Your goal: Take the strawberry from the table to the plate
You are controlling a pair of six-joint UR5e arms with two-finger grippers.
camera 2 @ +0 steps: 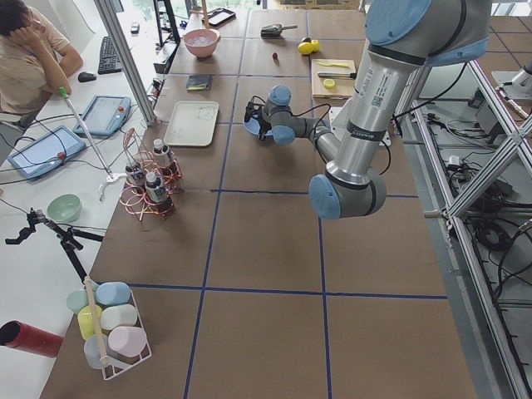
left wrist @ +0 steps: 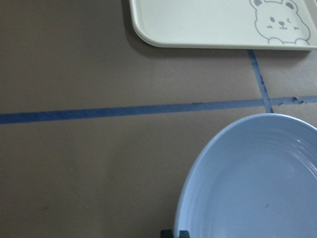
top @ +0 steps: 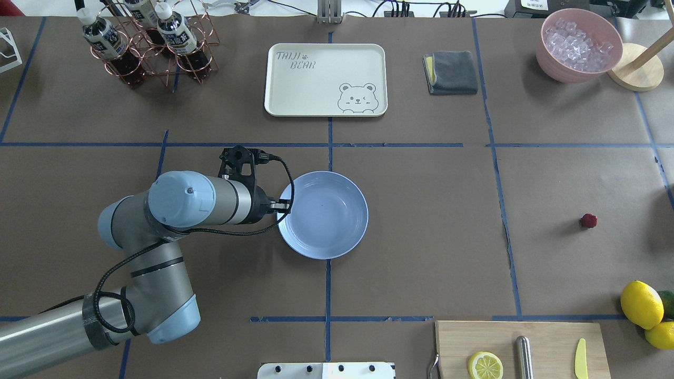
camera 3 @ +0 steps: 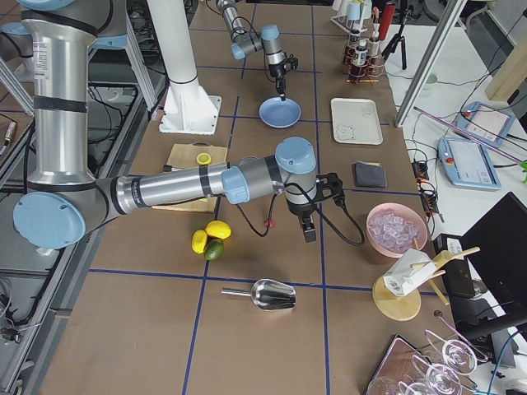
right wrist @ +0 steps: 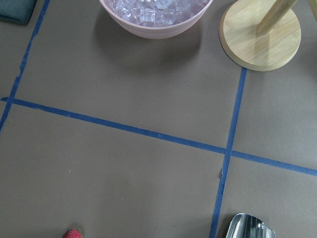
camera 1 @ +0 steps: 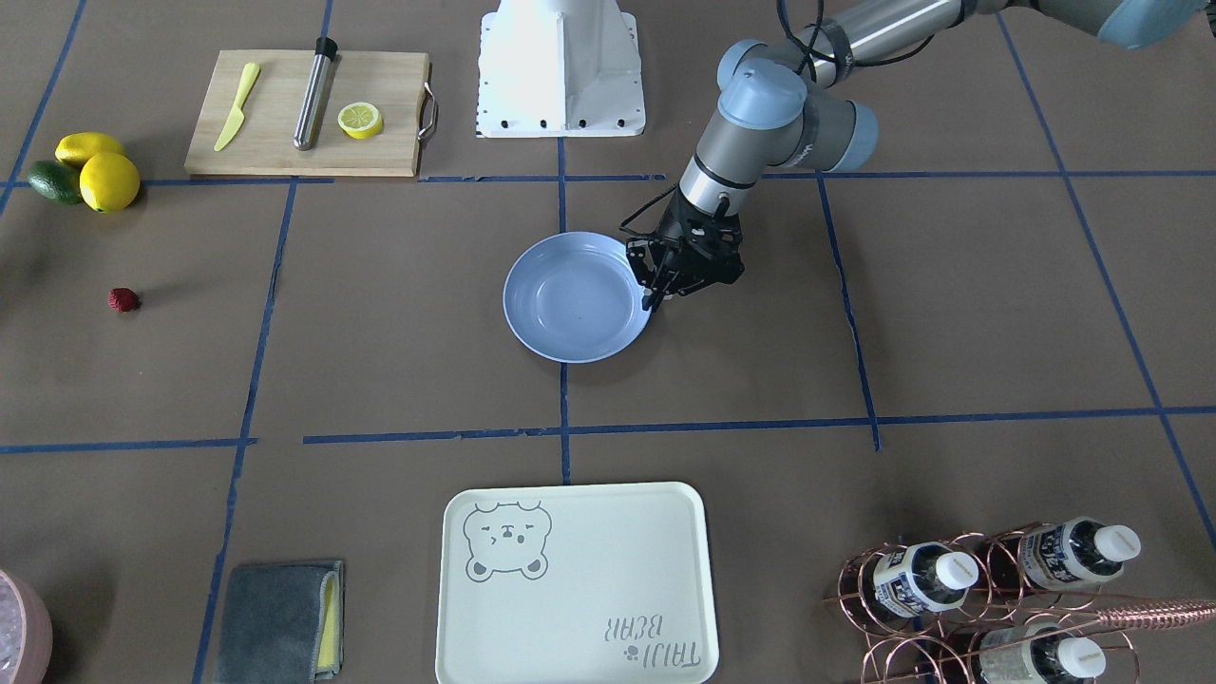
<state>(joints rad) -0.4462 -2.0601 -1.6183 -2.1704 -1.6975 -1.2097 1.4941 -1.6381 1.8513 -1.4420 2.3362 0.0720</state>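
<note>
The strawberry (camera 1: 123, 300) (top: 588, 220), small and dark red, lies alone on the brown-paper table (top: 421, 237), far out on my right side. It also peeks in at the bottom edge of the right wrist view (right wrist: 73, 234). The light blue plate (camera 1: 570, 304) (top: 326, 216) (left wrist: 257, 188) rests at the table's middle with nothing in it. My left gripper (camera 1: 654, 299) (top: 284, 206) is at the plate's rim, its fingers pinched together on it. My right gripper (camera 3: 307, 233) shows only in the exterior right view, just beside the strawberry (camera 3: 269, 222); I cannot tell whether it is open or shut.
Two lemons and an avocado (top: 641, 304) lie near the strawberry, beside a cutting board (top: 521, 347) with a lemon half, knife and metal rod. A bear-print tray (top: 325, 79), grey cloth (top: 451, 72), ice bowl (top: 578, 45) and bottle rack (top: 147, 42) line the far side.
</note>
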